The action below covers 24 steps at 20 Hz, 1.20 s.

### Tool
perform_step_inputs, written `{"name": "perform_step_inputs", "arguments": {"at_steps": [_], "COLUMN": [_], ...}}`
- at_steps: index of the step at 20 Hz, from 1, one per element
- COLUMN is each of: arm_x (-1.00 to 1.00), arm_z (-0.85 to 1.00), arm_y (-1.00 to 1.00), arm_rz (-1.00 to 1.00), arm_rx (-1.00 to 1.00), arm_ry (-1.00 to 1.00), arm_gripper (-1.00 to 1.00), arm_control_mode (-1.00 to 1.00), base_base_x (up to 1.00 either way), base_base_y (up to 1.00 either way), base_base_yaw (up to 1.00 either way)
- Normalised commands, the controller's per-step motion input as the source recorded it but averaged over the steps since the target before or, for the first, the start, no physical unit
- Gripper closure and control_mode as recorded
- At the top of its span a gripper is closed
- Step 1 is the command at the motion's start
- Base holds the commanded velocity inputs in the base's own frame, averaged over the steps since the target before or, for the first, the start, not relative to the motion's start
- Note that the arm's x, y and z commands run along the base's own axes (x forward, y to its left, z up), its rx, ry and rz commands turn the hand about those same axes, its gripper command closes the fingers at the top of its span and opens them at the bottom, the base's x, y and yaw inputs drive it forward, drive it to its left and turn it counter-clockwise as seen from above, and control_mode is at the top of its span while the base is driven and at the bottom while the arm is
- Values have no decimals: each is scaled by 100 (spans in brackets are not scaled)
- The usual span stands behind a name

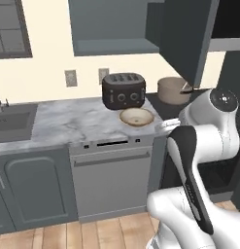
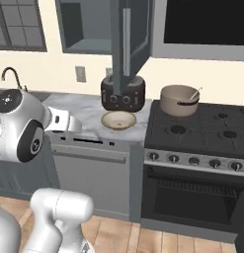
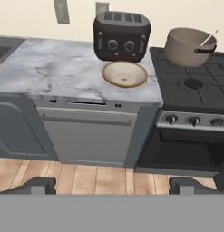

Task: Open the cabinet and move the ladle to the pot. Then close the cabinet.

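1. slate-grey cabinet [image 2: 127, 37] hangs on the wall with its door swung open, the silver bar handle edge-on toward the right base view.
2. beige pot [image 3: 189, 46] sits on the back left burner of the stove [image 3: 195, 93], at about 1 o'clock in the hand view.
3. ladle [image 3: 208, 39] lies inside the pot, its thin handle leaning over the rim toward 2 o'clock.
4. claw [image 3: 111, 185] is released, fingers spread wide and grasping nothing, well apart from the counter [image 3: 54, 72] and looking ahead at the counter front.
5. dark toaster [image 3: 121, 35] stands at 12 o'clock on the counter, with the shallow tan bowl [image 3: 124, 74] just in front of it.
6. grey dishwasher [image 3: 88, 133] sits under the counter, left of the stove.
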Motion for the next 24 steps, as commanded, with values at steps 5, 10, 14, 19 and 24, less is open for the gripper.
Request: {"name": "perform_step_inputs", "arguments": {"at_steps": [5,10,14,19,24], "arm_x": [0,0,0,0,0], "arm_z": [0,0,0,0,0], "arm_y": [0,0,0,0,0], "arm_rz": [0,0,0,0,0], "arm_rx": [0,0,0,0,0], "arm_ry": [0,0,0,0,0], "arm_gripper": [-100,-100,-100,-100,-100], "arm_control_mode": [100,100,100,100,100], "base_base_x": [-1,28,71,82,56], "base_base_y": [71,45,9,0,0], "base_base_yaw": [-2,-5,-7,-1,0]}}
